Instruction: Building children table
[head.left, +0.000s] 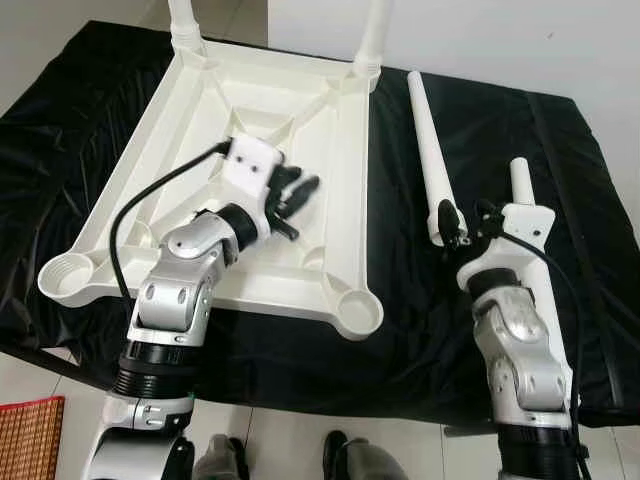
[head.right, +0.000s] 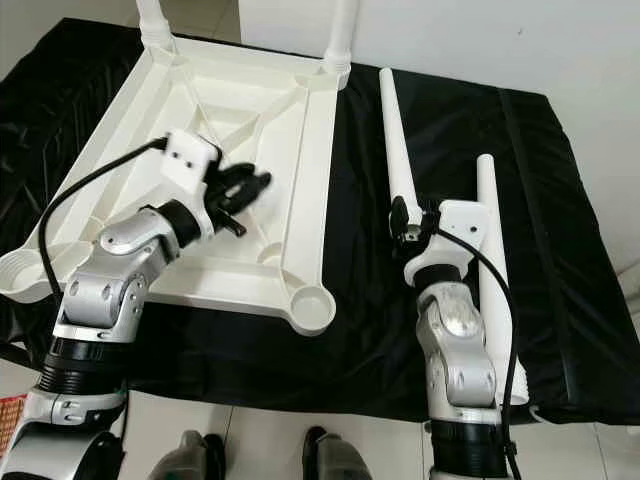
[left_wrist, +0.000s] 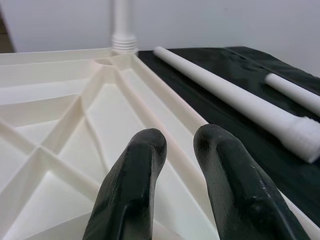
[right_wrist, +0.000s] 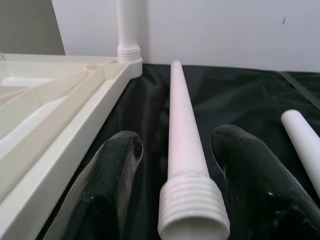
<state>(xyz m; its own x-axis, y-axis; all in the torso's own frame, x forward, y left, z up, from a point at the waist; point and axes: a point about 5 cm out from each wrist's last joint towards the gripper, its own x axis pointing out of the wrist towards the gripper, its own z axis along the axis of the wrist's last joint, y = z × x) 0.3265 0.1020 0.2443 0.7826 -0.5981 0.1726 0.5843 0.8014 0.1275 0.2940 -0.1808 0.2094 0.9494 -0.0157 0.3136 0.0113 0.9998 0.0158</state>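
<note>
A black cloth (head.left: 560, 200) covers the table. On it lies the upside-down white tabletop (head.left: 290, 130), ribs up, with two legs (head.left: 372, 35) screwed into its far corners. The left hand (head.left: 295, 195) hovers over the ribbed underside, fingers (left_wrist: 135, 180) a little apart, holding nothing. The eye views show two loose legs on the cloth; the right wrist view shows the right hand (right_wrist: 175, 165) spread wide astride the threaded end of the nearer loose leg (right_wrist: 182, 150), with the other leg (head.left: 520, 180) beside it
</note>
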